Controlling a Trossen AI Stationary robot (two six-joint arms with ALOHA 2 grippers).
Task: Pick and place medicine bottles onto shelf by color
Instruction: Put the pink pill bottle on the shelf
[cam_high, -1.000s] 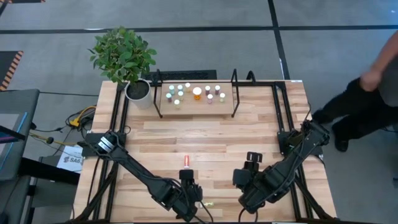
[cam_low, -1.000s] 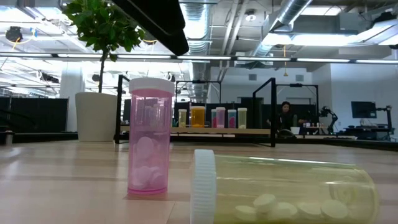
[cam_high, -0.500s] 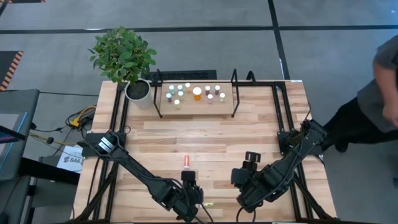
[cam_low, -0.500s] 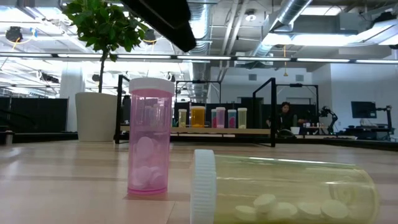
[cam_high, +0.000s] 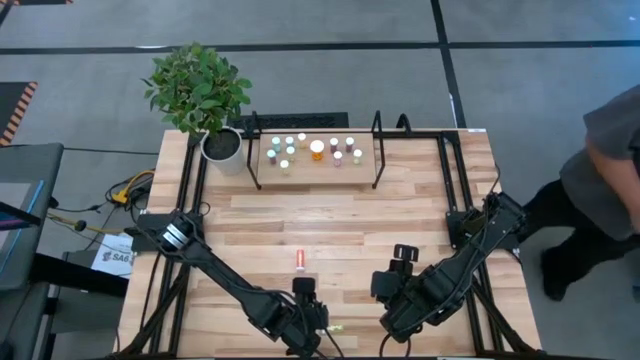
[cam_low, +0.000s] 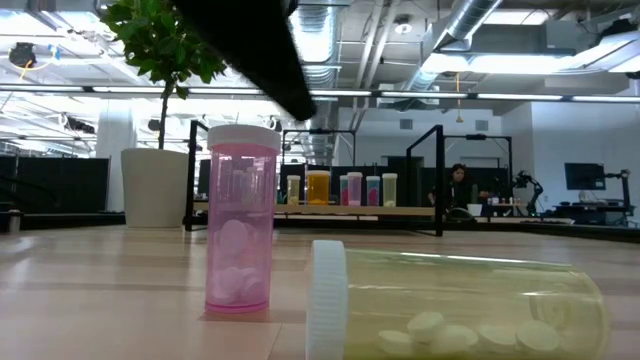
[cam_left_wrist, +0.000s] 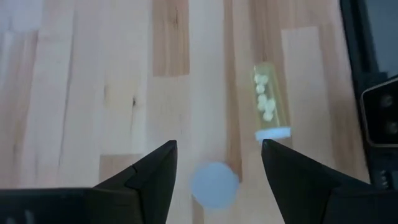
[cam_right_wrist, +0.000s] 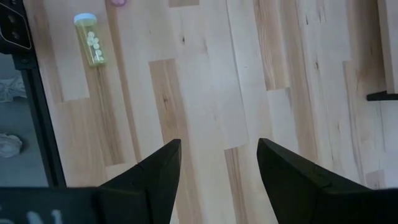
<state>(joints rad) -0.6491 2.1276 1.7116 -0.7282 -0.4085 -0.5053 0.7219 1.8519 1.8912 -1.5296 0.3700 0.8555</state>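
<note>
A pink medicine bottle (cam_low: 242, 217) stands upright on the table near its front edge, a yellow bottle (cam_low: 455, 303) lying on its side just beside it; the pink one is seen between the spread, empty fingers of the left gripper (cam_left_wrist: 216, 163), while the right gripper (cam_right_wrist: 219, 163), also open, is held nearby. Light, rigid and smooth-walled plastic is judged, so slipping or rolling is likely. The pink one is best taken across its body below the white cap (cam_left_wrist: 214, 185).

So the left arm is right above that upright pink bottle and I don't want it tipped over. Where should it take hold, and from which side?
Judging by its pose, take the pink bottle from straight above. It stands upright with its white cap up, already between the left end effector's open fingers. Grip the round body just under the cap, squeezing from opposite sides, and keep clear of the yellow bottle lying beside it.
</note>
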